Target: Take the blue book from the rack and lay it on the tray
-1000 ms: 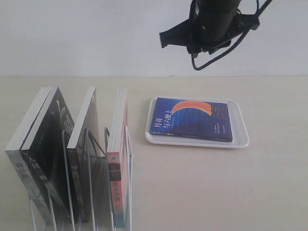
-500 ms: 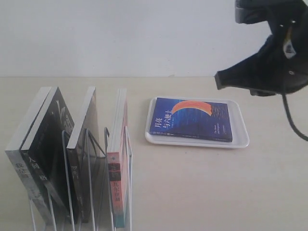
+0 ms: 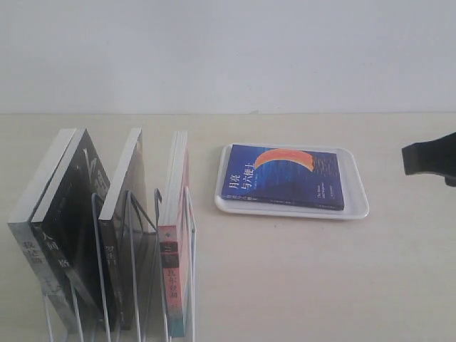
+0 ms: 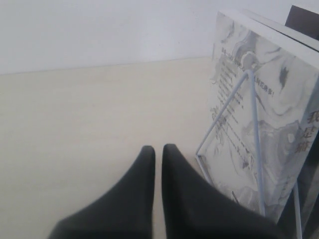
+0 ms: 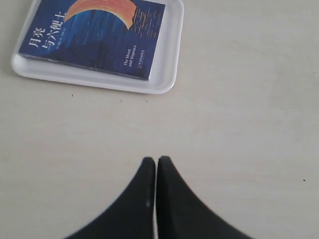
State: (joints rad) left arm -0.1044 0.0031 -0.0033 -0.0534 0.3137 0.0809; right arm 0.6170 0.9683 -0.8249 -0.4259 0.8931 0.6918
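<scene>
The blue book [image 3: 285,177] lies flat, cover up, in the white tray [image 3: 360,209] on the table, right of the wire rack [image 3: 132,251]. At the right edge of the exterior view, apart from the tray, my right gripper [image 3: 427,158] shows only as a dark tip. In the right wrist view this gripper [image 5: 156,160] is shut on nothing above bare table, with the book [image 5: 94,35] and tray [image 5: 167,82] beyond it. My left gripper [image 4: 158,148] is shut and empty, beside the rack's wire loop [image 4: 253,124]. It is hidden from the exterior view.
The rack holds a pink-spined book [image 3: 173,274], a dark book [image 3: 117,214] and black-covered books [image 3: 71,235] leaning left. A grey marbled cover [image 4: 269,89] faces the left gripper. A white wall backs the table.
My right gripper has moved from above the tray out to the right edge of the exterior view. The book and tray have not moved.
</scene>
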